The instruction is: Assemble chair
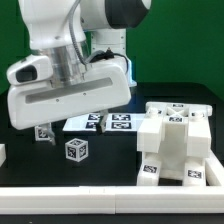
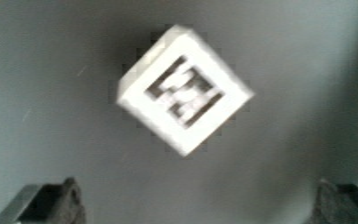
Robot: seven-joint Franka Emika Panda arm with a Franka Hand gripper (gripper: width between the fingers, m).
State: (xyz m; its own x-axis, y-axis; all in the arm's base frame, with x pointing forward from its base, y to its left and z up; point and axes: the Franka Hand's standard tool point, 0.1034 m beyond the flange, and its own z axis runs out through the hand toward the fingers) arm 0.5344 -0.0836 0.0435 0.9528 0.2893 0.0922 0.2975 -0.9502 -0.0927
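Arm hanging over the worktop, jaws standing wide open and gripping nothing, chair sitting off to the side.

Exterior view: the arm point(image 1: 70, 85) is hanging over the exterior view's left part of the worktop point(image 1: 110, 168) and showing the jaws. The chair point(image 1: 175, 145), a chunky white joined structure, is sitting on the exterior view's right, apart from the arm. The marker board point(image 1: 100, 122) is lying between them, with a small tagged cube point(image 1: 77, 150) sitting just in front of it and another small tagged piece point(image 1: 43, 132) peeking out under the arm. Wrist view: the fingertips point(image 2: 51, 200) are showing far apart with nothing between them. A tagged white block point(image 2: 185, 90) is lying untouched on the dark worktop; cannot tell which exterior piece it is. The chair is showing only in the exterior view.
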